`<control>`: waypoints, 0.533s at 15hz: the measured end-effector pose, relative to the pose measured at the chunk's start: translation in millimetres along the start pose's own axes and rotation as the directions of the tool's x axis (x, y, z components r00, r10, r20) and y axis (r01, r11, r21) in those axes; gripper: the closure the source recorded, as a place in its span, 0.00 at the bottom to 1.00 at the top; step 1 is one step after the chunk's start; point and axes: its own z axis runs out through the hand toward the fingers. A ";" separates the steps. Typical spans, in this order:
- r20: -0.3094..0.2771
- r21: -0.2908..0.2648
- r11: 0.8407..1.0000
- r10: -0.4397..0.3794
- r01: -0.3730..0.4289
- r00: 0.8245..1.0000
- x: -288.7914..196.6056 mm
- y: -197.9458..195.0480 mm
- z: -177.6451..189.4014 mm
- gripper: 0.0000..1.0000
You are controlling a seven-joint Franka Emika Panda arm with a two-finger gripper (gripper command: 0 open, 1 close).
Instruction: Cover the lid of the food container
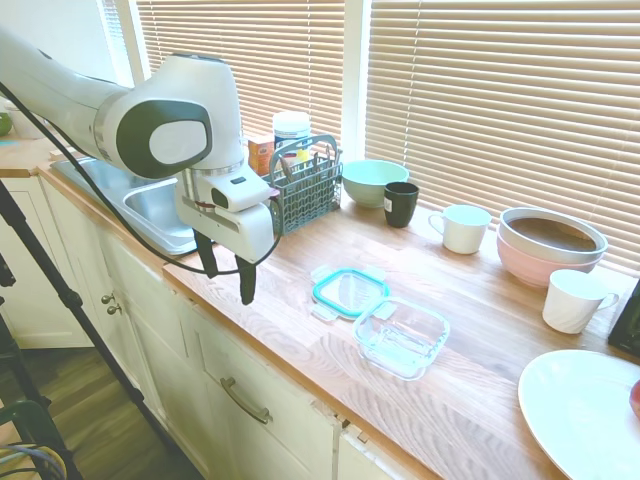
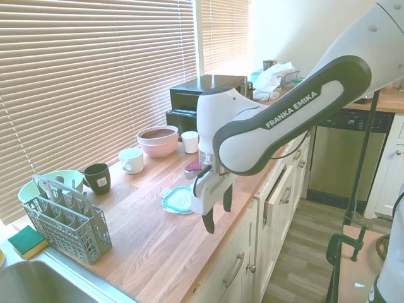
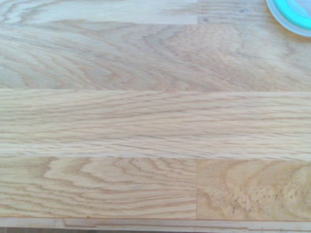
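Wooden counter [image 1: 470, 390]: lid [image 1: 349, 291] lies flat, touching the glass container [image 1: 402, 336] at its four o'clock. Gripper [image 1: 226, 279] hangs open and empty. Thin lid could slip when pinched.

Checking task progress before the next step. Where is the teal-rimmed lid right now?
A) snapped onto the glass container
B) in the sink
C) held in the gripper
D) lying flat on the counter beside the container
D: the lid lies flat on the counter next to the open container, while the gripper hangs empty.
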 end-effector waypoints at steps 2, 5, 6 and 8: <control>-0.002 -0.003 1.000 -0.007 0.007 1.000 0.3 0.6 0.7 0.00; -0.034 -0.013 1.000 -0.011 0.010 0.999 6.6 3.3 -5.1 0.00; -0.050 -0.019 1.000 -0.009 0.008 0.999 10.1 3.6 -7.8 0.00; -0.088 -0.037 0.999 -0.004 0.001 0.996 14.7 -2.1 -12.3 0.00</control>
